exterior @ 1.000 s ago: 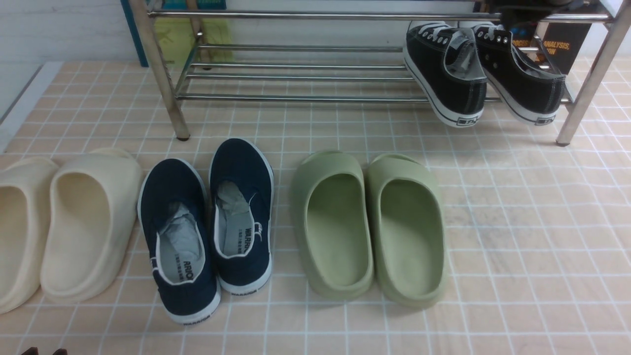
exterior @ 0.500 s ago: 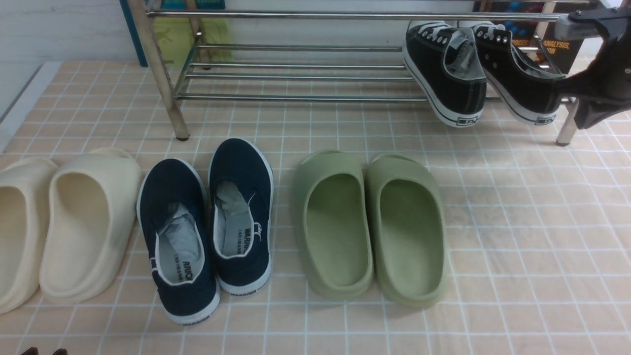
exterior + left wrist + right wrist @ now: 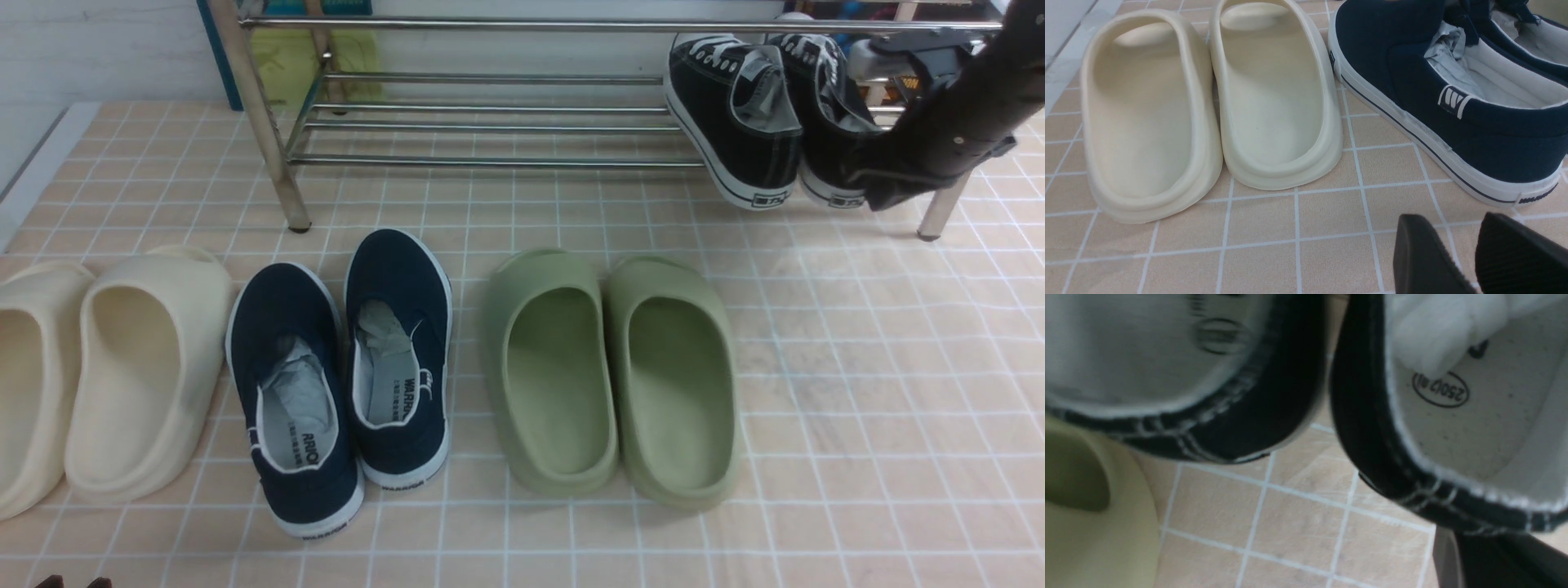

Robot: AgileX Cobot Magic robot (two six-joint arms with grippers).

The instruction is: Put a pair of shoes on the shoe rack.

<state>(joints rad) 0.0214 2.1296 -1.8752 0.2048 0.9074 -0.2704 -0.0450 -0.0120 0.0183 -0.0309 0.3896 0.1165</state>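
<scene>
— Tagging the step: what have you got?

— Final straightening, I reckon. Both black canvas sneakers (image 3: 763,122) sit on the low shelf of the silver shoe rack (image 3: 490,163), about two o'clock from the front view's centre, toes to twelve, heels overhanging the front bar.

— Right tool (image 3: 867,194)?

— Closed, nothing gripped. Its tip is at the outer sneaker's heel, on the three o'clock side; looks like a nudge toward nine o'clock to pair them up.

— Left tool (image 3: 1453,218)?

— Fingertips apart, nothing between them, down at eight o'clock in the front view. Idle, I'd say.

— Next move?

— If the gap's good, stop pushing, back the right tool off toward three o'clock, clear of the rack leg. Too much shove could skew the inner sneaker. Placement itself looks done.

— Counts, quick.

— Black sneakers, two. Navy slip-ons (image 3: 298,408), two, on the tile floor (image 3: 890,408) at eight o'clock. Olive clogs (image 3: 678,392), two, between four and five. Cream clogs (image 3: 135,384), two, near nine; one is cut off by the front view's edge, but the left wrist view shows both. Rack, one. Tools, two.

— Slip-ons part of the task?

— No, just the black pair. Leave the other three pairs on the floor.
</scene>
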